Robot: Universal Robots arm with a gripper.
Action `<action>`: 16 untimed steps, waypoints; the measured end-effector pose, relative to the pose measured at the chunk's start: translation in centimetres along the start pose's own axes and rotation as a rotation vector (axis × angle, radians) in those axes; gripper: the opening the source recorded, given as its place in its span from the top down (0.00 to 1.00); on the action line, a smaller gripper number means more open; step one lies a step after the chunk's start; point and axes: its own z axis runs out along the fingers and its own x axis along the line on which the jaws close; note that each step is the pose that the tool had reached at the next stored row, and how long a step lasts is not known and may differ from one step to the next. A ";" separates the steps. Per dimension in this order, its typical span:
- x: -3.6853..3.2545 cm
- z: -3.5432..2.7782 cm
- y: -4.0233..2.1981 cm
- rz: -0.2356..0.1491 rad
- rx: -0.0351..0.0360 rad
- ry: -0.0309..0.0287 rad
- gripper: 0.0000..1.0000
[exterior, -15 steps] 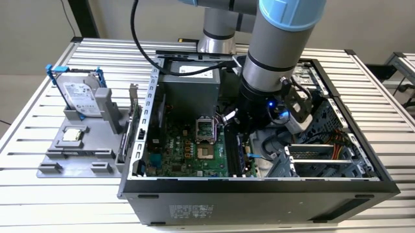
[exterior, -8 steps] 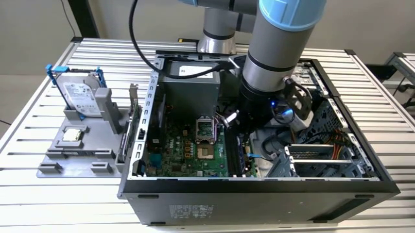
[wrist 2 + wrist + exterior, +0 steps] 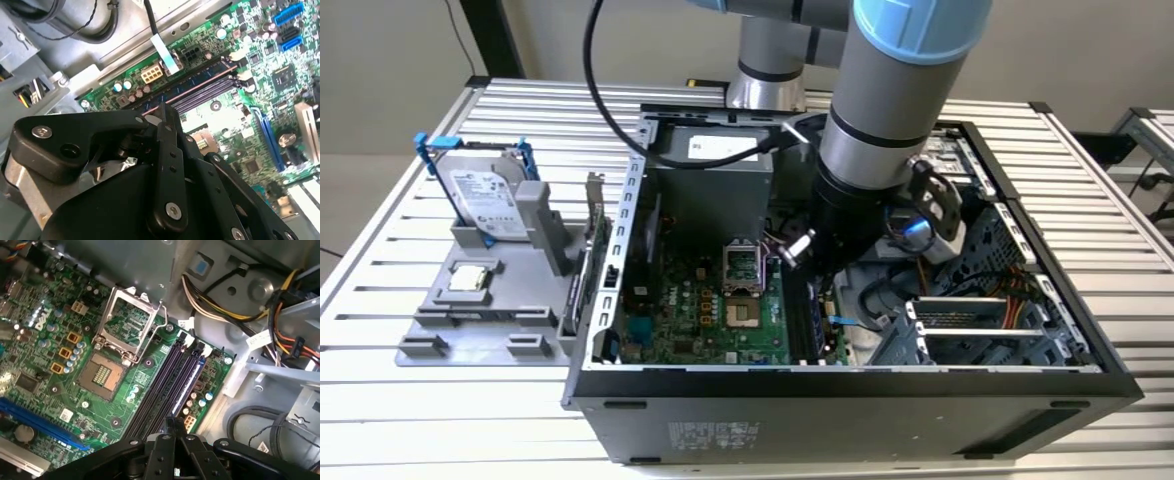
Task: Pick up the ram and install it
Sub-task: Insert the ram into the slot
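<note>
The arm [image 3: 881,130] is hiding the slots' [image 3: 817,310] far ends; their near ends are in plain view.

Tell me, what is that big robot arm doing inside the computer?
The robot arm has reached into the open computer case, and its gripper hangs just above the long dark memory slots on the green motherboard. Both wrist views show the fingers pressed close together, pointing at those slots. A bluish stick, probably the ram, sits in the slot next to the empty ones. On the table to the exterior view's left, a hard drive stands in a grey holder.
</note>
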 end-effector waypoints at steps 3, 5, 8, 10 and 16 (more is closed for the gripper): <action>0.00 0.00 0.00 -0.036 -0.0004 0.0002 1.00; 0.00 0.00 0.00 -0.061 -0.0006 0.0003 1.00; 0.00 0.00 0.00 -0.098 -0.0009 0.0004 1.00; 0.00 0.00 0.00 -0.123 -0.0012 0.0005 1.00; 0.00 0.00 0.00 -0.190 -0.0021 0.0007 1.00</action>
